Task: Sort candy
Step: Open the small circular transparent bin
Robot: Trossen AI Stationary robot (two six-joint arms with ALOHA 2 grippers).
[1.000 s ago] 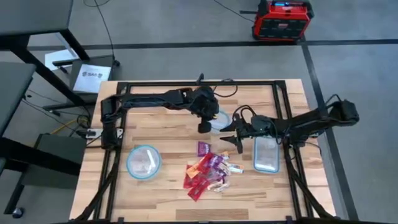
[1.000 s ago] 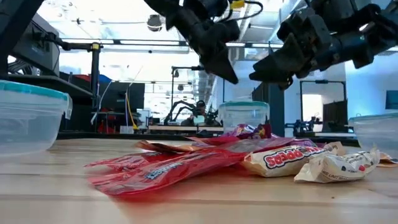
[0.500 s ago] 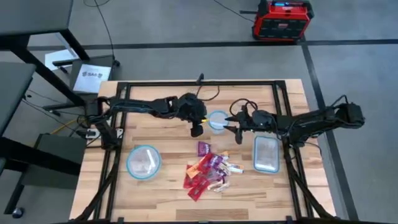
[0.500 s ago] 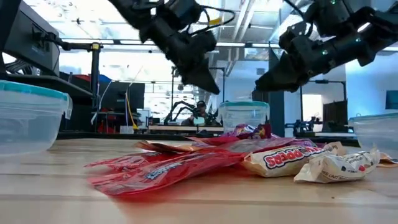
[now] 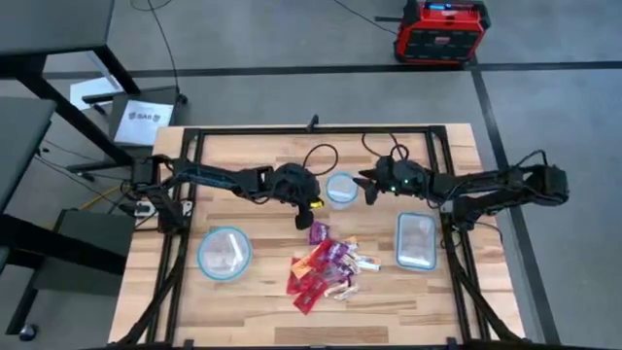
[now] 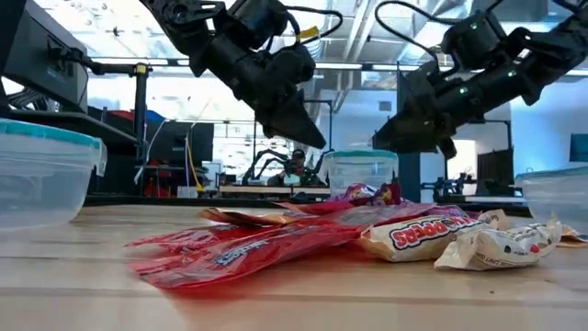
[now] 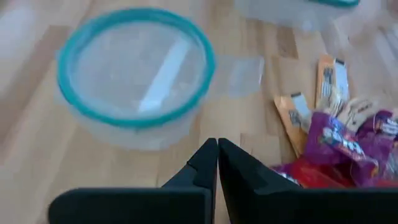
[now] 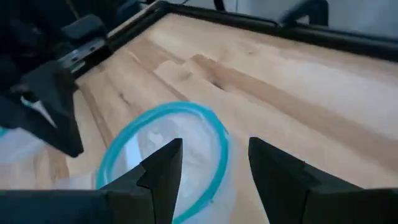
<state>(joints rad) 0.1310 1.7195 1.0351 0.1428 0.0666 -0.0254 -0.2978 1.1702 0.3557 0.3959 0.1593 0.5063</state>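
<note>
The candy (image 5: pixel 326 267) lies in a loose heap on the table's near middle, with red, purple, orange and whitish wrappers (image 6: pixel 303 237). My left gripper (image 5: pixel 307 218) hangs shut just above the heap's far edge, its fingertips (image 7: pixel 217 149) together over bare wood beside the purple sweets (image 7: pixel 348 140). My right gripper (image 5: pixel 369 187) hovers open on the right side of the small clear bowl (image 5: pixel 341 188). In the right wrist view its fingers (image 8: pixel 163 163) frame that bowl's teal rim (image 8: pixel 214 134) without touching it.
A larger clear bowl (image 5: pixel 224 253) stands at the near left. A clear rectangular tub (image 5: pixel 416 240) stands to the right of the heap. The dark frame rails (image 5: pixel 442 165) run along the table's sides and far edge. Bare wood lies between the bowls.
My left gripper has drawn away from the small bowl toward the near edge and come down to the far edge of the candy heap, staying shut. My right gripper has gone from beside the tub toward the far edge, up to the small bowl.
</note>
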